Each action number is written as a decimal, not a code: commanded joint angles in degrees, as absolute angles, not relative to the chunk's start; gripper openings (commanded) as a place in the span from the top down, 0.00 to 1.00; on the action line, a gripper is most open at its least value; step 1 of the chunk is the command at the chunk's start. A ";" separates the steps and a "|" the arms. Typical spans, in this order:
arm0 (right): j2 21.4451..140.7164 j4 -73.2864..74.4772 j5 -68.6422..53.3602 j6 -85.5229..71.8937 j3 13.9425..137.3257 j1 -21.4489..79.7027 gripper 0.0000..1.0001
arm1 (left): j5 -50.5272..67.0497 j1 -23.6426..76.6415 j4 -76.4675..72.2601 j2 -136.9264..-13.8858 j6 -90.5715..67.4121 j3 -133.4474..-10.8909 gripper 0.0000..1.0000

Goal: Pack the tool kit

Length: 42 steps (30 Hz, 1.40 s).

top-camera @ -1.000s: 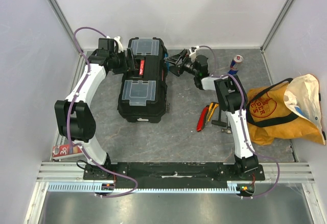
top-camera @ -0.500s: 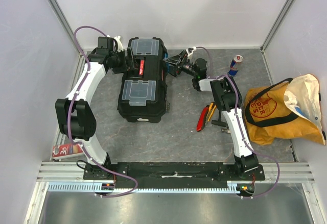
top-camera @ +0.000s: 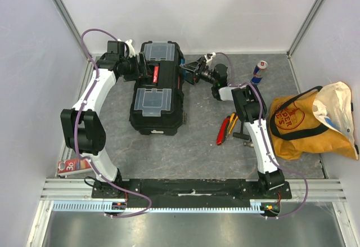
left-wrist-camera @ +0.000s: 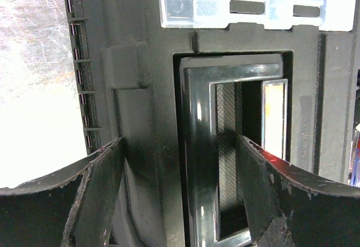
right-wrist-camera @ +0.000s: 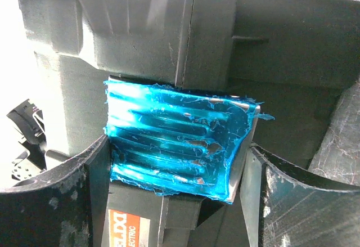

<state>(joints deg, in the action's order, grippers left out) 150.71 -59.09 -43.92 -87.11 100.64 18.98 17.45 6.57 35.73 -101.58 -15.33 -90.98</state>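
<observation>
Jaws: left gripper (left-wrist-camera: 180,146) spread astride large black plastic toolbox (top-camera: 157,124) handle; right gripper (right-wrist-camera: 177,148) flanks blue latch (right-wrist-camera: 174,140), grip unclear. Toolbox closed, just left of centre; red/yellow-handled hand tools (top-camera: 225,129) lie outside. Judged early.

A grey, mottled table top (top-camera: 185,151) fills the floor of a small booth. Plain pale walls close it in behind (top-camera: 185,10), on the left (top-camera: 28,89) and on the right (top-camera: 337,44). Slanting metal posts (top-camera: 62,12) mark the back corners. A ribbed metal rail (top-camera: 73,188) runs along the near edge, with a dull metal sheet (top-camera: 185,230) below it. The light is bright and even.
</observation>
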 commanded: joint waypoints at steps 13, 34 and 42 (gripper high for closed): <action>141.07 -60.14 -40.96 -80.79 95.19 23.64 1.00 | 12.49 12.04 45.17 -109.25 -15.64 -84.38 0.21; 133.16 -32.35 -30.68 -62.85 92.64 22.41 1.00 | 9.58 12.04 46.67 -110.21 -15.82 -83.50 0.25; 131.66 -27.69 -28.92 -59.24 91.50 22.24 0.95 | 7.82 11.95 46.76 -109.86 -16.78 -83.76 0.25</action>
<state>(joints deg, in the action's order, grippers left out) 134.76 -31.73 -30.83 -65.69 92.20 19.68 12.45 8.14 34.28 -101.69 -18.55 -89.56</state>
